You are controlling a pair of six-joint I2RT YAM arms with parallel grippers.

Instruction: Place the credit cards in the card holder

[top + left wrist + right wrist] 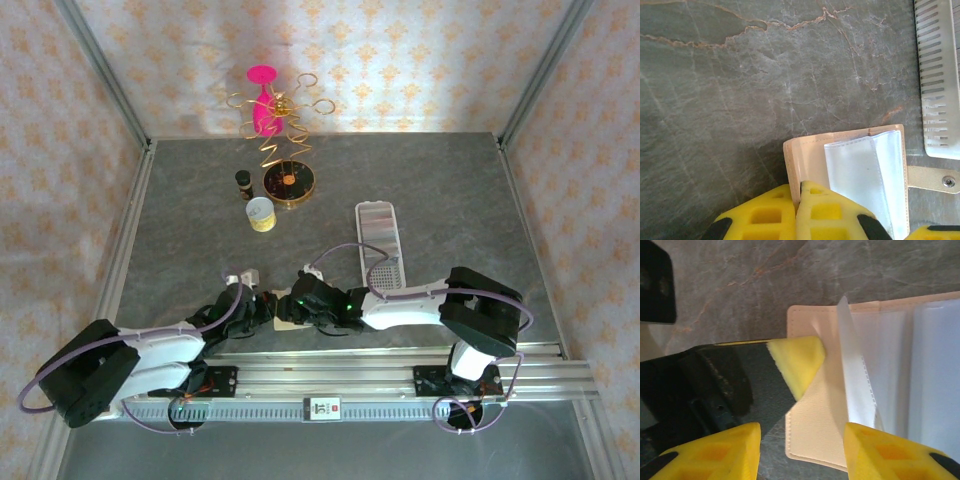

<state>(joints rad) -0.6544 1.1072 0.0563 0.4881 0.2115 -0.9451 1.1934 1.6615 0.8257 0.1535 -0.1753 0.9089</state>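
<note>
Left gripper (800,200) was clamped shut on the beige snap-tab wallet (810,150) at the table's near edge, likely pinning it. Right gripper (802,445) was half-open astride a clear plastic sleeve (855,365), gripping nothing. Long white perforated grater lay just beyond. Whether the sleeves held credit cards: could not tell.

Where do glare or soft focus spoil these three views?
Top external: even light, brighter low on the back wall. Left wrist: table sharp, clear sleeves of the wallet washed white. Right wrist: same sleeves blown out, near yellow fingers soft.
</note>
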